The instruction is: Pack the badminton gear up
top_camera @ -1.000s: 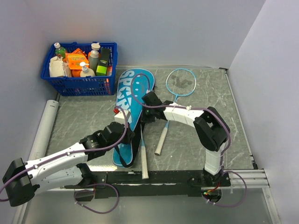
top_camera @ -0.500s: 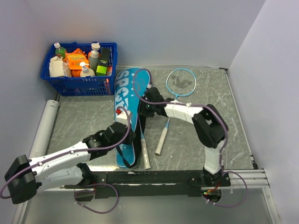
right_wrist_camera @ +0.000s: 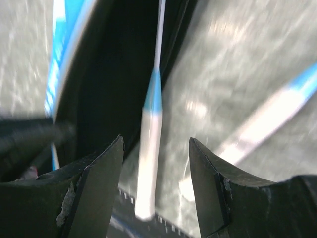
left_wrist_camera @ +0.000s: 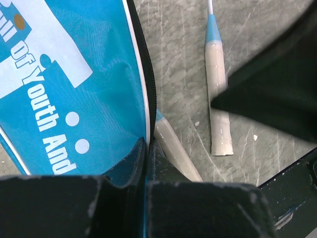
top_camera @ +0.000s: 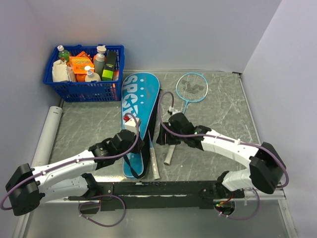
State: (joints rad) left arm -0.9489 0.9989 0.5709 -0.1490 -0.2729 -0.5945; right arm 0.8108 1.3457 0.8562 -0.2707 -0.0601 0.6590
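The teal bag (top_camera: 140,94) is lying lengthwise from the upper centre of the top view down to the lower centre, with its white lettering facing up. One racket (top_camera: 153,161) is sitting partly inside it, and the grey-white handle is sticking out past the bag's zipper edge at the lower centre. The second racket (top_camera: 191,88) is lying on the table (top_camera: 223,109) just right of the bag, with its head at the upper centre-right and its handle running down and to the left. The bag's edge is being pinched by the left gripper (left_wrist_camera: 147,148), whose fingers are pressed together on the fabric beside the protruding handle. The right gripper (right_wrist_camera: 156,143) is being held spread over the bag's dark open edge, and the first racket's handle is showing between its fingers. A blue basket (top_camera: 84,91) of bottles is sitting at the upper left.
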